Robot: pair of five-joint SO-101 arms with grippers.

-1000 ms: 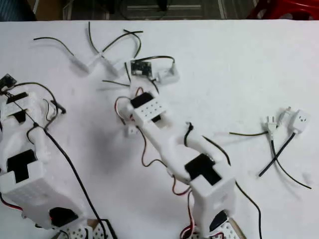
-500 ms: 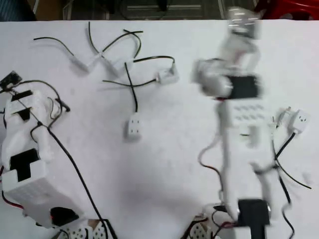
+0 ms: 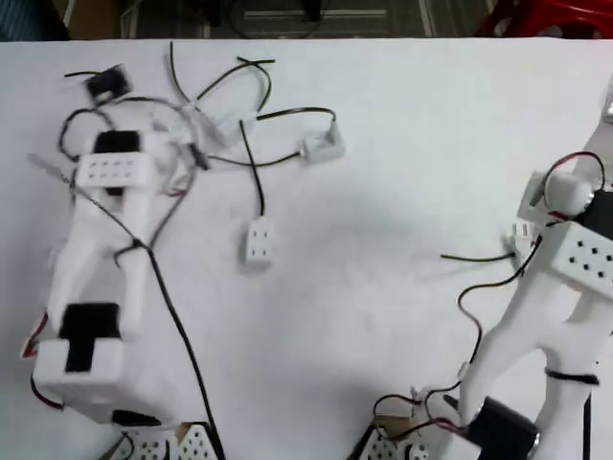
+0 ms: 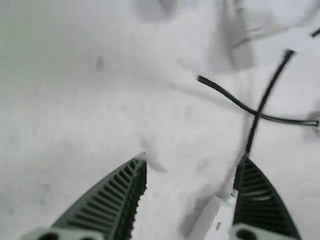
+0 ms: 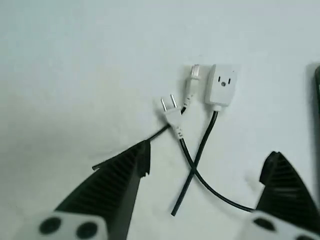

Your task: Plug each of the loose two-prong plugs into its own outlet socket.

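My right gripper hangs open above a white two-prong plug, a white socket and a second small plug, all on crossing black leads. From above, the right arm covers most of that group, and one plug peeks out beside it. My left gripper is open low over the table, with a white plug or socket body by one finger and black leads beyond. The left arm lies over the far-left tangle of plugs. Two more sockets lie mid-table.
Black leads loop across the far left of the white table. The arms' own cables trail near the front edge. The right arm stands close to the table's right edge.
The right arm swung from mid-table across to the plug and socket at the right, uncovering the middle socket. The left arm moved from the left edge up over the far-left tangle.
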